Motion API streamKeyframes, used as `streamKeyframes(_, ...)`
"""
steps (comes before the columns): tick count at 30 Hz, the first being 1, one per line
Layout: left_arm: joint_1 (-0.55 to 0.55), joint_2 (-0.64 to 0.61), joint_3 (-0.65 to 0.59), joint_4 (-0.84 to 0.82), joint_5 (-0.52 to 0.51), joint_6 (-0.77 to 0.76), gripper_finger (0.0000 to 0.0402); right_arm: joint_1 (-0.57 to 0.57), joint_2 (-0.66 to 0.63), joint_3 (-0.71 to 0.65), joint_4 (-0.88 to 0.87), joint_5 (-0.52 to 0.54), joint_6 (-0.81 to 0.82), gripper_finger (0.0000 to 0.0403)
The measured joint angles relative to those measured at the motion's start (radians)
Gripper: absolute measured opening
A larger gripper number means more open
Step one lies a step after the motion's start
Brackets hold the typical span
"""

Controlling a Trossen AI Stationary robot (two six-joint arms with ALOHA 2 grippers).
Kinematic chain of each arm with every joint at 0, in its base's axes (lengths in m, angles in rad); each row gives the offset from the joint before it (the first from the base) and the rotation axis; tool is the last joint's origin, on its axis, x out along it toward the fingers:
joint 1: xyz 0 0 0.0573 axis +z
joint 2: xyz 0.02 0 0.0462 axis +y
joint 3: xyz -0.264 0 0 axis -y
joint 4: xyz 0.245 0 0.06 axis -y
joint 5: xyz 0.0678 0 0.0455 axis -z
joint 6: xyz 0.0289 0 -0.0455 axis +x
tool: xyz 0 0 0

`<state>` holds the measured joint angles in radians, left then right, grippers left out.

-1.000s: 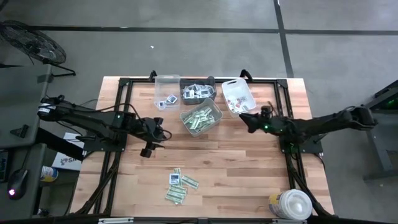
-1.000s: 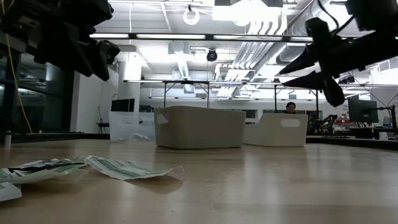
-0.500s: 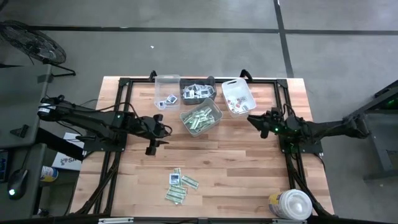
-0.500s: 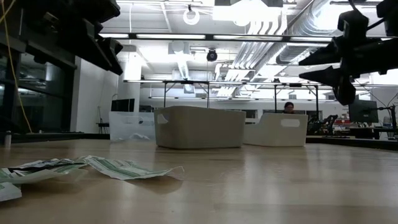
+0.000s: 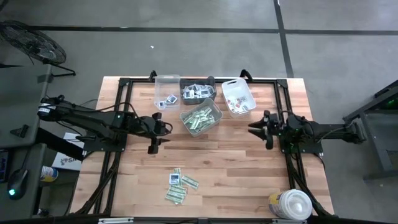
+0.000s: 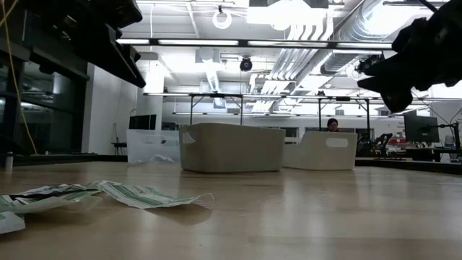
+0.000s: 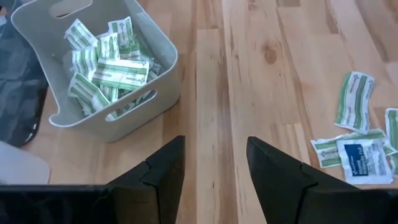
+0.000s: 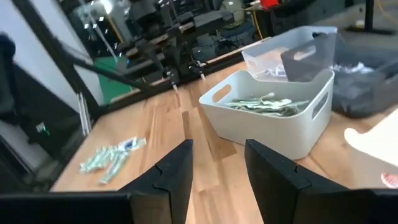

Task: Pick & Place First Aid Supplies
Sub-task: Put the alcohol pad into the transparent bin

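Note:
A loose pile of first aid packets [image 5: 177, 186], narrow green-and-white strips and one squarish white packet with blue print [image 7: 359, 158], lies flat on the wooden table near its near edge. More green-and-white strips fill a pale bin [image 5: 201, 118] [image 7: 93, 62] [image 8: 273, 118]. My left gripper [image 5: 153, 140] [image 7: 214, 162] hangs open above bare table, between that bin and the pile. My right gripper [image 5: 258, 127] [image 8: 217, 162] is open and empty, right of the pale bin and pointing toward it. In the low view the pile [image 6: 108, 195] sits at the near left.
A clear bin [image 5: 166, 92], a dark bin [image 5: 198, 91] and a white bin [image 5: 238, 96] stand in a row along the far edge. A big round white tub [image 5: 292, 204] stands at the near right corner. Bare wood lies between the two grippers.
My right gripper has drawn back from beside the white bin toward the table's right edge and slightly toward the near edge, staying open and empty. My left gripper has edged a little toward the right. The packets and bins have stayed put.

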<state>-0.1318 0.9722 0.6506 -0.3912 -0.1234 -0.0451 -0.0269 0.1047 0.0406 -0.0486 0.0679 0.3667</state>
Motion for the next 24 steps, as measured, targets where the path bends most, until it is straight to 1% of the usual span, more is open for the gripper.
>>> streamKeyframes(4,0.000,0.000,0.000,0.000,0.009,-0.016,0.0170,0.000,0.000,0.000,0.000,-0.008,-0.091,0.0140)
streamKeyframes(8,0.000,0.000,0.000,0.000,0.043,-0.015,0.0170,0.000,0.000,0.000,0.000,-0.008,-0.139,0.0140)
streamKeyframes(14,0.000,0.020,0.000,-0.007,0.154,0.033,0.0170,0.000,0.000,0.000,-0.001,-0.008,-0.143,0.0140)
streamKeyframes(20,-0.002,0.116,0.000,-0.004,0.272,0.015,0.0170,0.000,0.000,-0.002,0.006,-0.008,-0.141,0.0140)
streamKeyframes(24,-0.029,0.196,0.000,0.028,0.333,-0.012,0.0170,0.000,0.000,-0.003,0.008,-0.008,-0.141,0.0140)
